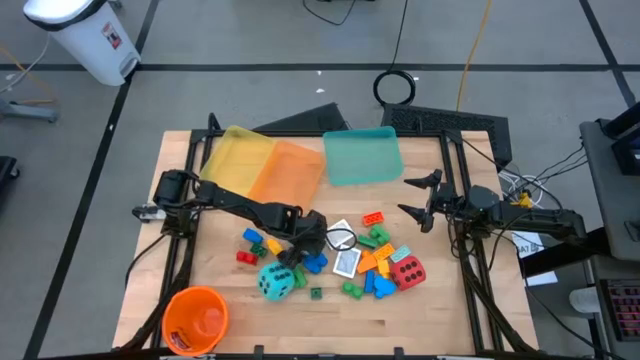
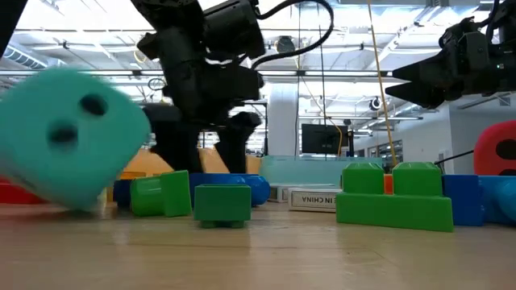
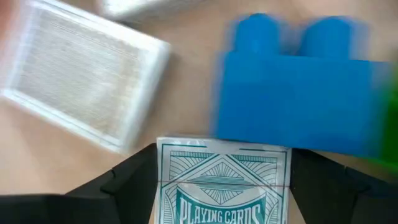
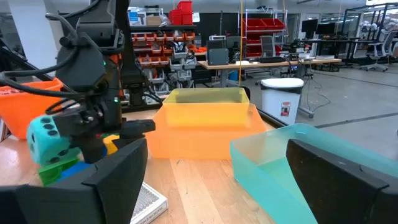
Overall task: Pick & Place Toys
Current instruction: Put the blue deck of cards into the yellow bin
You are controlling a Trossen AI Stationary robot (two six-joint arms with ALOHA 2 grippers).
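Between my left gripper's (image 3: 222, 186) jaws sits a playing-card box (image 3: 222, 183), jaws closed on it, blue brick (image 3: 298, 93) just beyond; I'm mid-pick, next needing a lift, while my right gripper (image 1: 418, 200) waits wide open.

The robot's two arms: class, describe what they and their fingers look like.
Both arms are dark, jointed and slim, with black cables along them. The left gripper and right gripper each end in two dark, wedge-shaped fingers. No markings are legible on them.
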